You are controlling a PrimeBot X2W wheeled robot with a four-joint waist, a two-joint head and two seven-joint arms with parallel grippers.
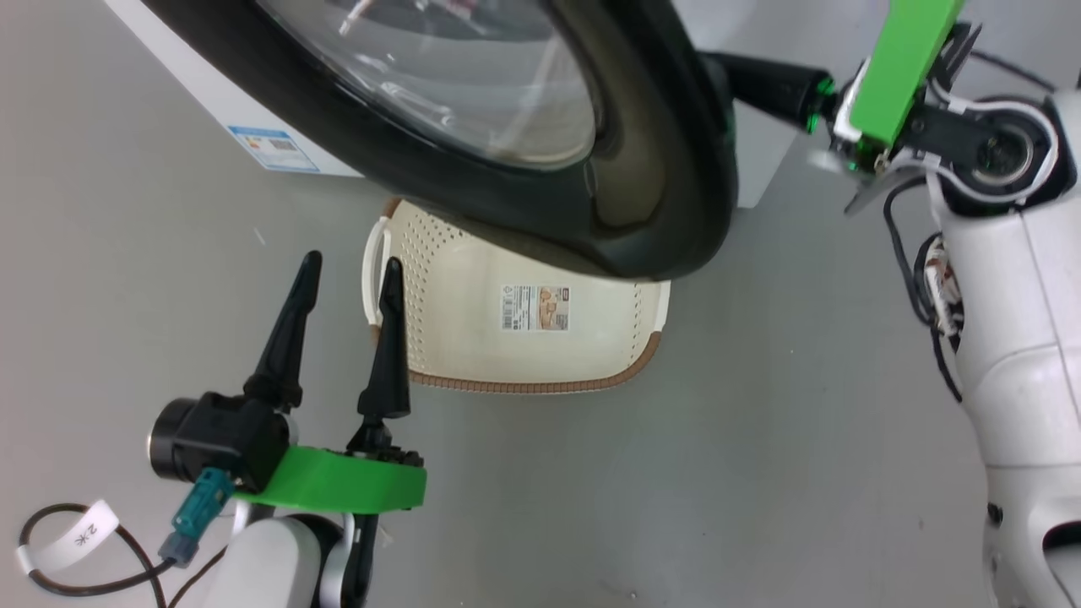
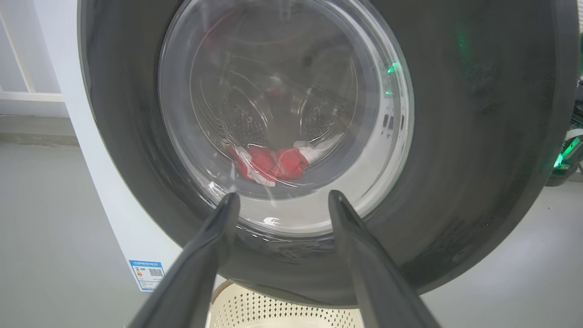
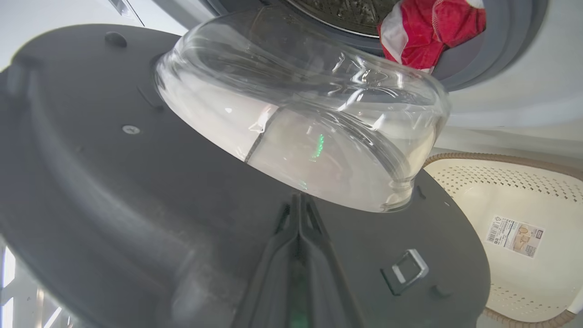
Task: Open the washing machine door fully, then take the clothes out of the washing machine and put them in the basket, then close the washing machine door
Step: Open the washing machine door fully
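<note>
The washing machine door (image 1: 667,169) stands swung out across the top of the head frame, its black rim overhanging the basket (image 1: 524,371) on the floor, with the white washing machine (image 1: 228,101) at upper left. The right hand (image 3: 299,205) has its fingers pressed together, tips at the door's inner face below the glass bowl. The left hand (image 1: 352,258), at lower left, has its fingers apart, holding nothing, just beside the basket. The clothes (image 3: 423,36) lie at the drum mouth, upper right of the right wrist frame.
</note>
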